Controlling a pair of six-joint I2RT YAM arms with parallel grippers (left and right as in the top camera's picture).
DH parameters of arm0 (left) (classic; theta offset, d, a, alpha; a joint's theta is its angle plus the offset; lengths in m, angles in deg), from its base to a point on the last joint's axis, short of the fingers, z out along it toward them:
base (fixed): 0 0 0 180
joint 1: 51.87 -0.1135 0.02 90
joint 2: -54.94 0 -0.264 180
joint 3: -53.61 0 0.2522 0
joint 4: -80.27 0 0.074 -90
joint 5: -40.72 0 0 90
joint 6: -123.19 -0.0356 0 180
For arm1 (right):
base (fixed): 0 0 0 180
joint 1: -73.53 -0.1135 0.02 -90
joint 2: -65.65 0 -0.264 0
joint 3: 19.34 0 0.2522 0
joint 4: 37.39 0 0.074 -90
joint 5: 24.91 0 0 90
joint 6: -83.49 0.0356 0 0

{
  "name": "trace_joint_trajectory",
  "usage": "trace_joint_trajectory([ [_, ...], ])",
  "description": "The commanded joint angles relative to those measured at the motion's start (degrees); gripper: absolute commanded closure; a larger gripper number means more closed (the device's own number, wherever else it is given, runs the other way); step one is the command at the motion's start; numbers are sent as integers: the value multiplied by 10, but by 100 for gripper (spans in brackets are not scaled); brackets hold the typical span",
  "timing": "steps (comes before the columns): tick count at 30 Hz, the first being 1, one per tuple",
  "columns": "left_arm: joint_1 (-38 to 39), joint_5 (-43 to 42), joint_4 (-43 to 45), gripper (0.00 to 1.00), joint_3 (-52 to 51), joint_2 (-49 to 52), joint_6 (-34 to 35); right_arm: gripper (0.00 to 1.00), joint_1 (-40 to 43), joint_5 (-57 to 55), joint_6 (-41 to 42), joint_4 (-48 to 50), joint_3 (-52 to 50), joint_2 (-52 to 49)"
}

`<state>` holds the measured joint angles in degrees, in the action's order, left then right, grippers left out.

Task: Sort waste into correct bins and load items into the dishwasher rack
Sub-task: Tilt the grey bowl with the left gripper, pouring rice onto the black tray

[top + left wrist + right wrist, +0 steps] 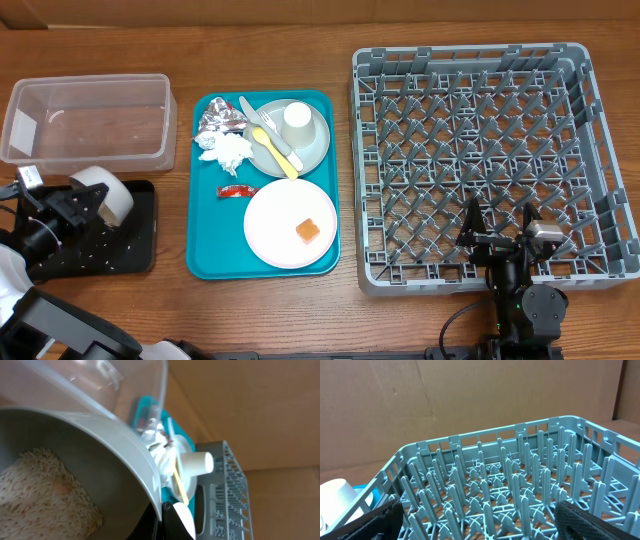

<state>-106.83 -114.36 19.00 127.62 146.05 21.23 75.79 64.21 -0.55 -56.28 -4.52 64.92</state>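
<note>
My left gripper [88, 203] is shut on the rim of the small white bowl [108, 193], held tilted above the black tray [120, 255]. In the left wrist view the rim sits pinched in the gripper [161, 517], and loose white rice [35, 492] lies inside the bowl [100, 465]. The clear tub [85, 120] stands behind it. The foil ball [218, 120], napkin [228, 150], red packet [236, 190], white plate [280, 235] with an orange cube [307, 230], and grey-green plate [310, 150] with cup [297, 118] and yellow spoon [272, 145] lie on the teal tray. My right gripper [500, 235] [480, 530] stands open over the rack [485, 165] [520, 485], nothing between its fingers.
The teal tray [200, 255] sits between the bins and the rack. Pale cutlery [250, 108] rests on the grey-green plate's edge. Upright pegs fill the rack floor. A cardboard wall closes the far side. Bare wood shows in front of the tray.
</note>
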Motion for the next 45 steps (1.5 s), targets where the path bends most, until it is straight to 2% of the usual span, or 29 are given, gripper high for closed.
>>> trace_joint_trajectory([
  [1,-10,-59,-3,96,-1,0,-29,0,2,-5,-4,4,-6,6],
  [15,-51,-73,-43,96,-1,0,-64,0,2,-5,-4,4,-6,6],
  [19,-71,-120,-81,96,-1,0,-126,0,2,-5,-4,4,-6,6],
  [32,-73,-171,-84,96,-1,0,-129,0,2,-5,-4,4,-6,6],
  [45,-76,-169,-90,96,-1,0,-138,0,2,-5,-4,4,-6,6],
])
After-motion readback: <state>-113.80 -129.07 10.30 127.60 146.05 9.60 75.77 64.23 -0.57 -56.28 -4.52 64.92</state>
